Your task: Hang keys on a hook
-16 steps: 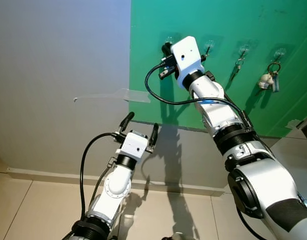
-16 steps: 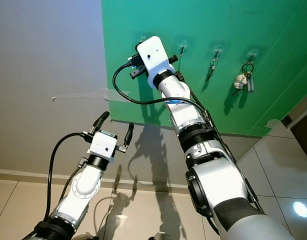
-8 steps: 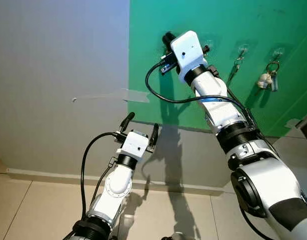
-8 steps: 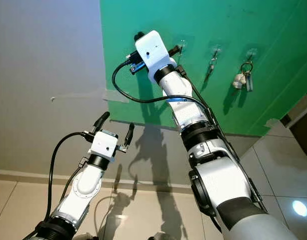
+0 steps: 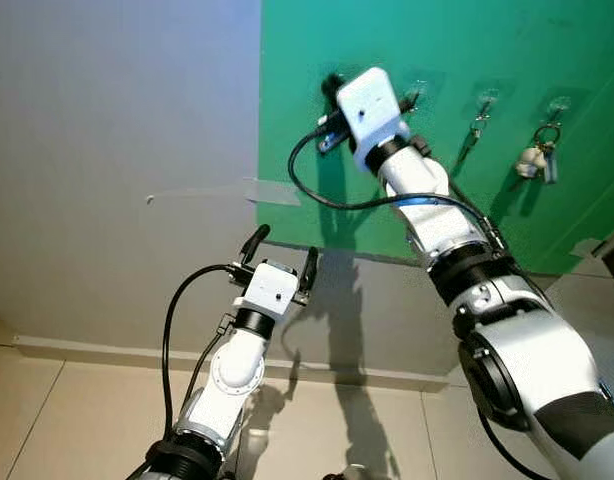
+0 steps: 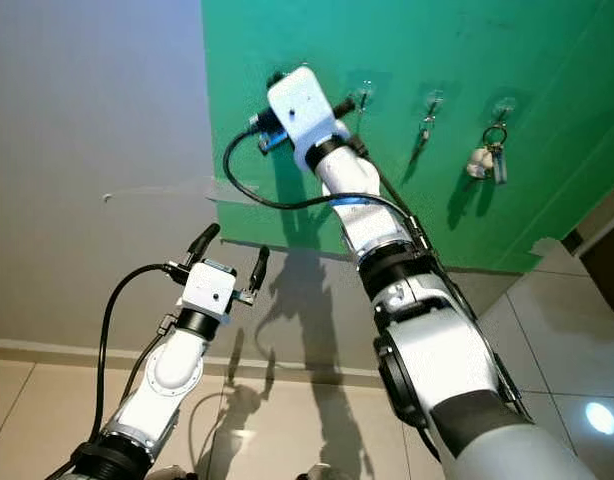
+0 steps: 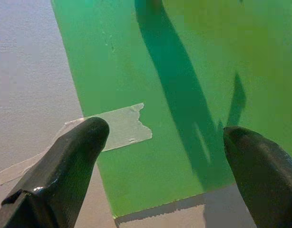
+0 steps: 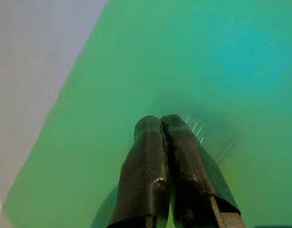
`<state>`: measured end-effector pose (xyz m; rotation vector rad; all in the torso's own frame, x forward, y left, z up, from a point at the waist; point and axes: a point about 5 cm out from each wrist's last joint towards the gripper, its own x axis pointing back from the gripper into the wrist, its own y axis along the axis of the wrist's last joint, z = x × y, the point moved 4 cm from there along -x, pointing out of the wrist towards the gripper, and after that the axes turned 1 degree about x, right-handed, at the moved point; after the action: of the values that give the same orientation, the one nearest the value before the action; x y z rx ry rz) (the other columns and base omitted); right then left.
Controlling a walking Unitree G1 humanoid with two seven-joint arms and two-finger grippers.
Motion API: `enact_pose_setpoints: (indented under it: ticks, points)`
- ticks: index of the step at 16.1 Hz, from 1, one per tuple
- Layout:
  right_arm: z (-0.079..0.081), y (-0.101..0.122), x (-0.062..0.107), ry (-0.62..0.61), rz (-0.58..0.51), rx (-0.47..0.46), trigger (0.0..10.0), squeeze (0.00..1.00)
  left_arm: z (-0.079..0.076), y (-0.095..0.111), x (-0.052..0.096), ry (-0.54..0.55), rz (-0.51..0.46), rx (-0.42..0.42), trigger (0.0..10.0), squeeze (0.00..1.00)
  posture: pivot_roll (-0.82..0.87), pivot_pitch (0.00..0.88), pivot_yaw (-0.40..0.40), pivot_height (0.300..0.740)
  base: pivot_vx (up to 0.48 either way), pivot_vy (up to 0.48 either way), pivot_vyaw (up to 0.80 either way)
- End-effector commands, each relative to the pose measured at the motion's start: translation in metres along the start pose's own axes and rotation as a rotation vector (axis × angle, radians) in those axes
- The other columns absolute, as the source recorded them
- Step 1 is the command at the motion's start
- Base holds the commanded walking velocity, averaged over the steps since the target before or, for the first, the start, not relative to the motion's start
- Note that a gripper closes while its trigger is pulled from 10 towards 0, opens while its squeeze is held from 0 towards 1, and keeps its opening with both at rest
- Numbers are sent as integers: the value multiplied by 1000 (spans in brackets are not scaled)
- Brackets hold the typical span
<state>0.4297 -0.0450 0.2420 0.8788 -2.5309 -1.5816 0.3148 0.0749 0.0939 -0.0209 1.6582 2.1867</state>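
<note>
The right arm reaches up high, and the right gripper (image 8: 160, 124) has its fingers pressed together. The left gripper (image 5: 281, 250) sits lower, fingers spread wide.

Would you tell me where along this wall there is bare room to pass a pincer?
Free: the grey wall above the tape strip, and the green sheet above the hook row. Crowded: the hook row itself, with the right pincer shut at its left end and the key bunch at its right.

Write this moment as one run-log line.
right gripper: shut, at green sheet near leftmost hook | left gripper: open, idle, low | far-right hook: keys hanging
</note>
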Motion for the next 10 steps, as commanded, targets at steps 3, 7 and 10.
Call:
enact_pose_setpoints:
  ticks: [3, 7, 10]
  points:
    - [-10, -11, 2, -29, 56, 26, 0, 0, -2, 5, -1, 0, -15, 12, 10000, 0, -64, 0, -125, 723, 0, 0, 0]
    - [-8, -17, 3, -28, 75, 28, 0, 0, -1, 6, 1, 7, -13, 9, 10000, 0, -55, 0, -129, 723, 0, 0, 0]
    - [-6, -16, 2, -28, 67, 31, 0, 0, -1, 5, 2, 6, -10, 10, 10000, 0, -58, 0, -128, 723, 0, 0, 0]
